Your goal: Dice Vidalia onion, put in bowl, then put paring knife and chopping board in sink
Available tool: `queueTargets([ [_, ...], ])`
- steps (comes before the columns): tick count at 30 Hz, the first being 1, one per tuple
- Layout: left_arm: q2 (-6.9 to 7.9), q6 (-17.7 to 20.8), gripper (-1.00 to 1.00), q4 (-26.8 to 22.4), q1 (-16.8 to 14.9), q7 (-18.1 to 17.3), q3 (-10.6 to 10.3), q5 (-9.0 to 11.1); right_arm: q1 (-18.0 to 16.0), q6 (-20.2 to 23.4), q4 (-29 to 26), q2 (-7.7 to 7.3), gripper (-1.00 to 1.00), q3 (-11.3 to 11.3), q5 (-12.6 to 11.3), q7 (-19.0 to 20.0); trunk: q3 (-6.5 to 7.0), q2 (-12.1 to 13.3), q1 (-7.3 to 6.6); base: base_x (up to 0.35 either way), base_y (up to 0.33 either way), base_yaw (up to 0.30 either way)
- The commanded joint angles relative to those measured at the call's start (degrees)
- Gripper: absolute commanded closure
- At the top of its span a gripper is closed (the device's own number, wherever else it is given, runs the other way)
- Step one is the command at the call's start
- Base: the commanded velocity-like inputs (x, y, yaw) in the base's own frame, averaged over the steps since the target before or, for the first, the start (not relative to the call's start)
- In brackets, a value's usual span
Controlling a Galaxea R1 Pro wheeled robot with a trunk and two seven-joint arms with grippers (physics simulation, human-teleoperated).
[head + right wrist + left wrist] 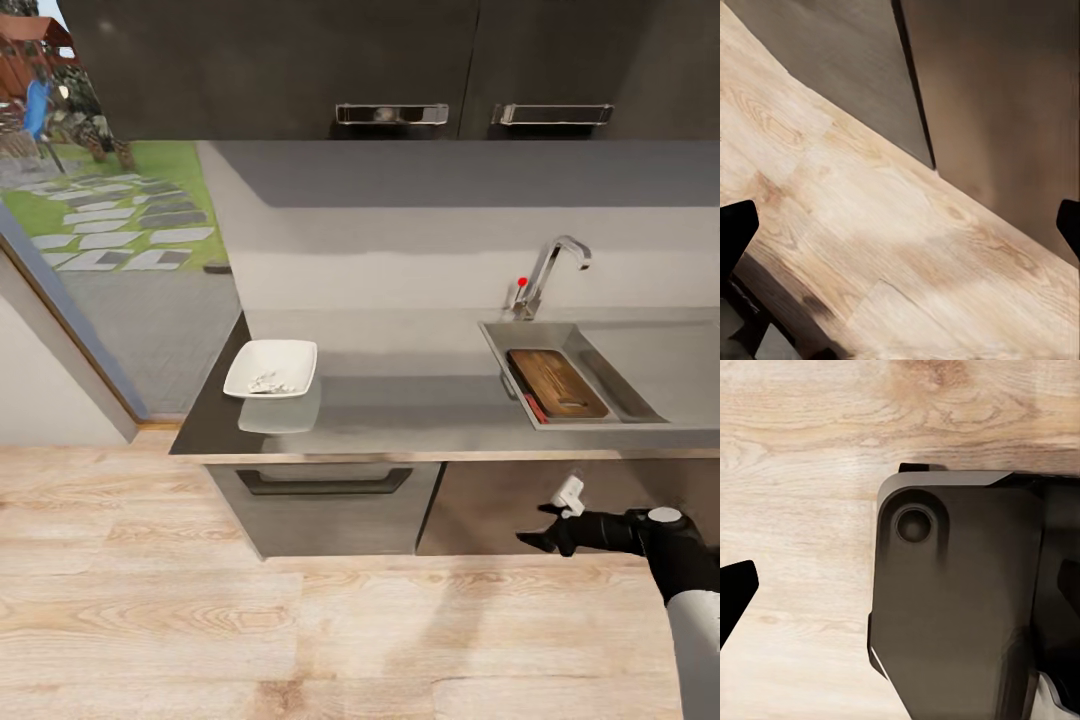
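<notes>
Below the tabletop's front edge, we see our right gripper hanging empty, its fingers spread apart, over the wooden floor. Our left gripper's state we cannot tell. Up in the sink, the chopping board lies with the paring knife beside it. At the far left, the bowl holds pale diced bits.

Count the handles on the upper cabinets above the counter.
2. One chrome handle sits above the middle of the countertop; the other handle is to its right, above the tap. More may lie outside the head view.
</notes>
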Motion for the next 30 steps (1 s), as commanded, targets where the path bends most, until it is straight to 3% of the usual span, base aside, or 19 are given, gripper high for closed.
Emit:
queueTargets([
  [1, -0.03, -0.4, -1.0, 0.3, -0.1, 0.1, -0.5, 0.6, -0.1, -2.0, 3.0, 0.03, -1.0, -0.3, 1.6, -1.3, -0.08, -0.1, 0.02, 0.0, 0.0, 0.0],
  [5, -0.09, -0.4, -1.0, 0.1, -0.1, 0.1, -0.5, 0.6, -0.1, -9.3, 14.7, 0.06, -1.0, -0.2, 7.9, -8.1, -0.08, -0.1, 0.02, 0.0, 0.0, 0.0],
  [10, -0.18, -0.4, -1.0, -0.5, -0.1, 0.1, -0.3, 0.5, -0.1, -20.9, 32.9, 0.19, -1.0, -0.2, 16.4, -25.1, -0.08, -0.1, 0.02, 0.0, 0.0, 0.0],
  [12, -0.19, -0.3, -1.0, -1.5, -0.1, 0.1, -0.3, 0.5, 0.6, -22.9, 36.0, 0.47, -1.0, -0.2, 18.6, -30.5, -0.08, -0.1, 0.02, 0.0, 0.0, 0.0],
  [14, -0.2, -0.2, -1.0, -3.0, -0.1, 0.1, -0.3, 0.5, 2.5, -23.7, 37.0, 0.91, -1.0, -0.1, 19.4, -32.8, -0.08, -0.1, 0.02, 0.0, 0.0, 0.0],
  [18, -0.19, -0.1, -1.0, -6.6, -0.1, 0.4, -0.3, 0.5, 6.8, -24.3, 37.9, 4.08, -1.0, -0.2, 20.0, -39.3, -0.08, -0.1, 0.02, 0.0, 0.0, 0.0],
  [19, -0.16, -0.1, -1.0, -7.6, -0.1, 0.5, -0.2, 0.4, 8.1, -24.4, 38.0, 5.09, -1.0, -0.2, 20.1, -42.6, -0.08, -0.1, 0.02, 0.0, 0.0, 0.0],
  [26, 0.09, 0.1, -1.0, -13.9, -0.1, 0.8, -0.2, 0.3, 17.9, -26.0, 38.1, 16.45, -1.0, -0.2, 20.3, -73.4, -0.08, -0.1, 0.02, 0.0, 0.0, 0.0],
  [28, 0.33, 0.1, -1.0, -15.0, -0.1, 0.8, -0.2, 0.3, 18.9, -29.1, 38.1, 18.66, -1.0, -0.3, 19.9, -80.7, -0.08, -0.1, 0.02, 0.0, 0.0, 0.0],
  [30, 0.99, 0.1, -1.0, -15.5, -0.1, 0.7, -0.2, 0.3, 19.4, -33.1, 38.0, 20.09, -1.0, -0.4, 18.0, -87.2, -0.08, -0.1, 0.02, 0.0, 0.0, 0.0],
])
